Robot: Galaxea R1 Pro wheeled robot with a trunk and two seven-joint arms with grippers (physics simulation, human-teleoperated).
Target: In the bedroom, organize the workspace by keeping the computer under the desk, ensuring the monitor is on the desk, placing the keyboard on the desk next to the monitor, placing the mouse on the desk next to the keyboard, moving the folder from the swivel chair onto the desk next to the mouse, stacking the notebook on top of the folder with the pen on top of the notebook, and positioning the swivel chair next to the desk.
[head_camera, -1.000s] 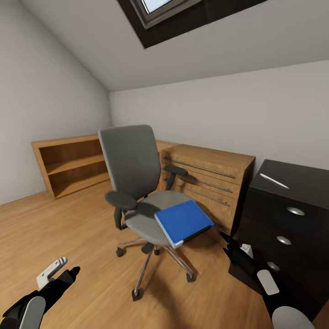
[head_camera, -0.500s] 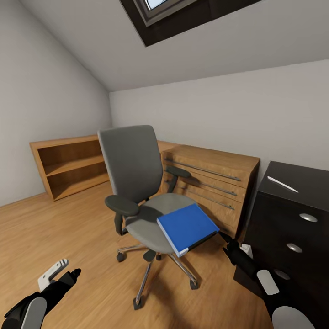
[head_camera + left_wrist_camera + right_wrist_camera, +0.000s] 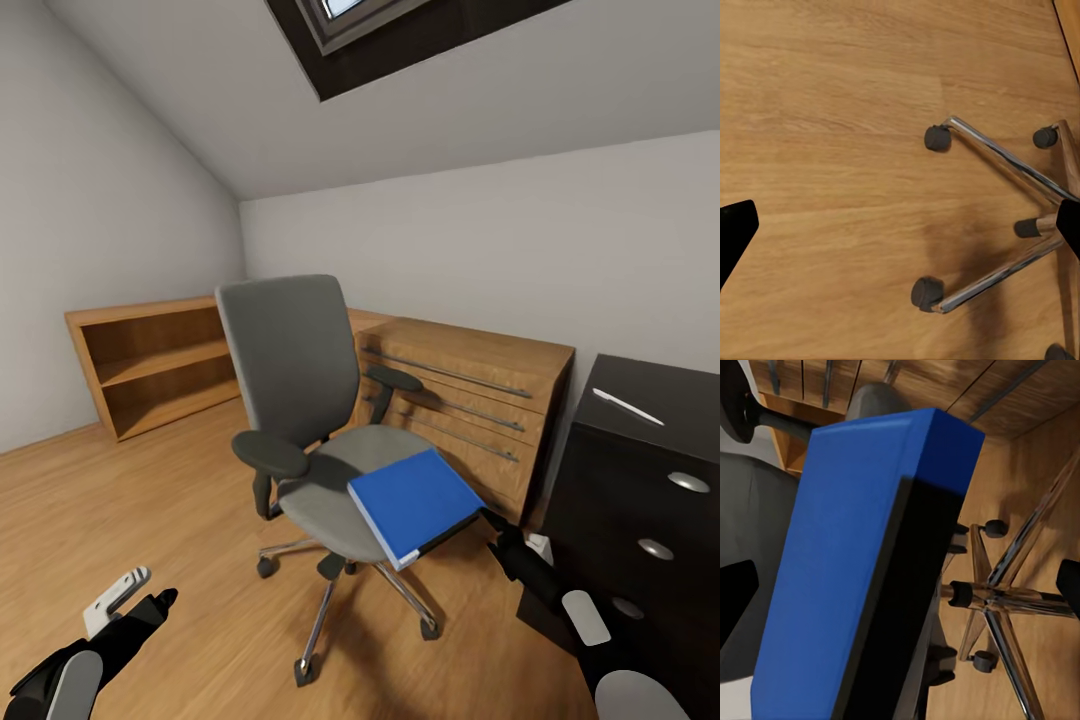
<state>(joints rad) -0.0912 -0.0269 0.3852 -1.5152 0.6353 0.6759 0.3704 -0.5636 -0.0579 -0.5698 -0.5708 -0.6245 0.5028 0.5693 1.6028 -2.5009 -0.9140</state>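
**Blue folder on the grey chair, both grippers low and empty**

At the centre of your head view stands the grey padded swivel chair point(image 3: 300, 400) with a tall back, black armrests and a chrome star base on casters, on a wooden plank floor point(image 3: 150, 520). The flat bright blue folder point(image 3: 412, 498) lies on the front right part of the seat, its corner hanging past the seat edge. Behind the chair, a low oak shelving unit point(image 3: 150, 365) sits at middle left and an oak drawer chest point(image 3: 470, 410) at middle right. A black drawer cabinet point(image 3: 650, 480) fills the lower right, with a thin white pen-like object point(image 3: 626, 406) on top.

Your left gripper point(image 3: 135, 598) is in the lower left corner, above bare floor; its wrist view shows the fingers spread apart over the chair's chrome legs point(image 3: 997, 225). Your right gripper point(image 3: 505, 535) is at lower right, just beside the folder's near corner, touching nothing; its wrist view shows the fingers spread, with the folder's blue cover point(image 3: 847, 562) close ahead.
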